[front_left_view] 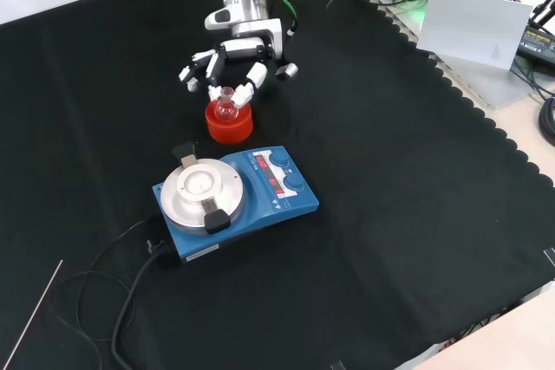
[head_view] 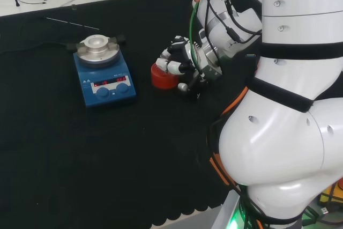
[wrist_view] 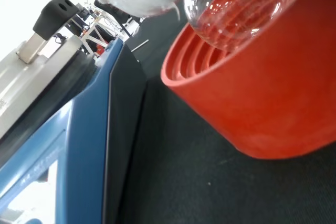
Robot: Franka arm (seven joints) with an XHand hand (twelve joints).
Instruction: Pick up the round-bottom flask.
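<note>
One clear flask seated in a red stand, with the robot hand at its neck.

Largest on the black worktop (front_left_view: pixel 416 214) is the blue hotplate (front_left_view: pixel 234 201); just beyond it in the front view sits the red ribbed stand (front_left_view: pixel 229 124), holding the round-bottom flask (front_left_view: pixel 226 110) upright, bulb down, neck pointing up. The robot hand (front_left_view: pixel 227 62) has its fingers (front_left_view: pixel 245 93) curled beside the neck, seemingly touching it, though whether they grip is unclear.

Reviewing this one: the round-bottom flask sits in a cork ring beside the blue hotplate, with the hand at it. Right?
Not quite. The front view shows the stand is a red ribbed ring, not cork. The round-bottom flask does sit in it beside the blue hotplate, with the hand at it.
</note>
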